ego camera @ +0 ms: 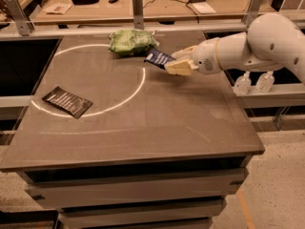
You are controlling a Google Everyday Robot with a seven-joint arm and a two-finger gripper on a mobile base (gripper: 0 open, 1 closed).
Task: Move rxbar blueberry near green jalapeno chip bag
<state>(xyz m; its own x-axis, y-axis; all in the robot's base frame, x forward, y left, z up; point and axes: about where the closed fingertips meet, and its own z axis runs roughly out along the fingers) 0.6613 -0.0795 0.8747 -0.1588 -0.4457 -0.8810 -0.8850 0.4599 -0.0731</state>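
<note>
Item: dark grey-brown table (143, 132) at centre, in front of you, its top marked with a white painted ring (141, 87); stepped shelves below at 6 o'clock. Wooden bench (157, 8) at 12 o'clock, carrying cables and papers. Metal upright posts (137, 3) on a rail between the two. Two clear bottles (242, 84) on a ledge at 3 o'clock. Pale speckled floor (281, 185) at 4 o'clock. Lighting warm and dim. The gripper (172, 61) hangs over the top at 1 o'clock.
</note>
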